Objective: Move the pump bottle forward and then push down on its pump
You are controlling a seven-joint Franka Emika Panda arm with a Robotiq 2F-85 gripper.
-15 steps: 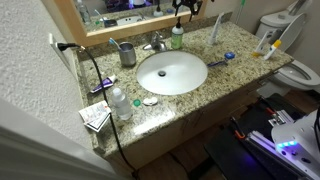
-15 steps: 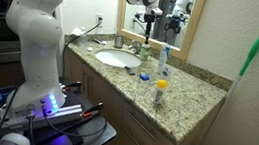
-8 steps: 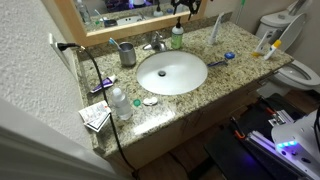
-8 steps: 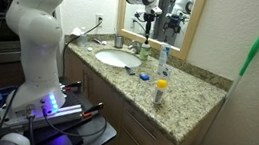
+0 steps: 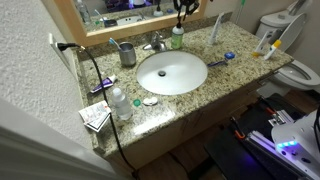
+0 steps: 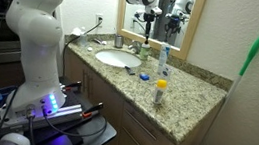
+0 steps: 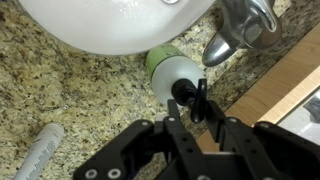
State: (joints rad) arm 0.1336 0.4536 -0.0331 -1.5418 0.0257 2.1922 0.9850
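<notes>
The pump bottle [image 5: 177,39] [image 6: 143,53] is small and green. It stands upright at the back of the counter, beside the faucet [image 5: 155,43]. In the wrist view I look straight down on the bottle [image 7: 157,62] and its white pump [image 7: 172,72]. My gripper [image 5: 182,12] [image 6: 148,21] [image 7: 192,100] hangs just above the bottle. Its dark fingertips [image 7: 183,91] are drawn close together over the edge of the pump, with nothing between them. I cannot tell whether they touch the pump.
The white sink [image 5: 172,72] lies in front of the bottle. A metal cup [image 5: 127,53] and a clear white-capped bottle [image 5: 119,101] stand on the granite counter, and a yellow bottle [image 5: 263,45] sits at the far end. The wooden mirror frame [image 7: 270,90] runs close behind the bottle.
The gripper's fingers have come together above the pump. The arm and the bottle have hardly moved.
</notes>
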